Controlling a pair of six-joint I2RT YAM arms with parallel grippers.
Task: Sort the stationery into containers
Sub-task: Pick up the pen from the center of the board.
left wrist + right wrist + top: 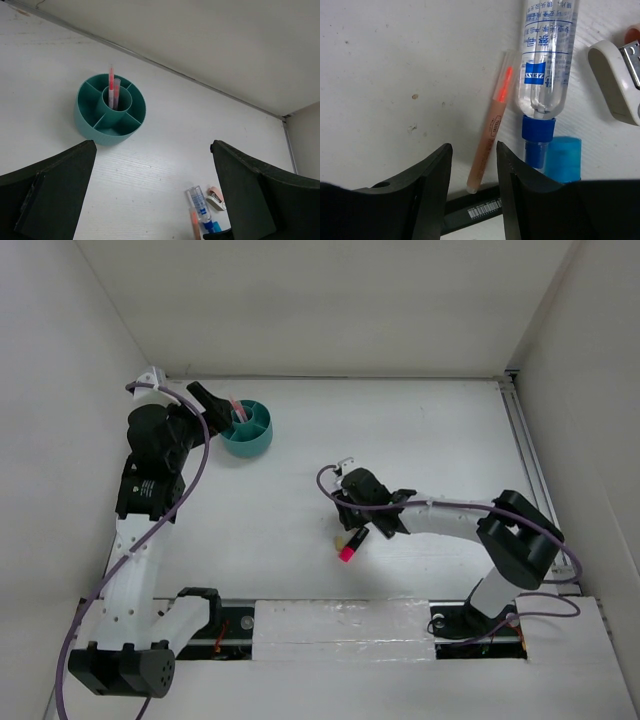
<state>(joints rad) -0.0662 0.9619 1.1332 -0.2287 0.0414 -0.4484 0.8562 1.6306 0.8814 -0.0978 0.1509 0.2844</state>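
the thin salmon-pink pen (pixel 492 125) lies flat on the desk (pixel 395 75). its long side runs from close to the camera up and away, leaning a bit to the right. its near end sits in the gap of the right pincer (pixel 472 147), with one finger on each side and a little bare desk between the pen and each finger. so this pincer is open and holds nothing. i think it only needs to go down a bit and squeeze across the thin side of the pen.

just to the right of the pen lies the clear-blue tube (pixel 545 60), almost side by side with it. the right finger has little room there, so it might bump the tube. a black stick with a bar code (pixel 475 212) lies crosswise at the pen's near end.

the right arm is the nearer one. in the top view it reaches low over the middle of the desk, bent down to the things.

the teal tub (pixel 85 120) is well apart, at the back left, with two pens (pixel 111 85) standing in its middle ring. the left pincer (pixel 152 145) hangs near the tub, wide open and empty.
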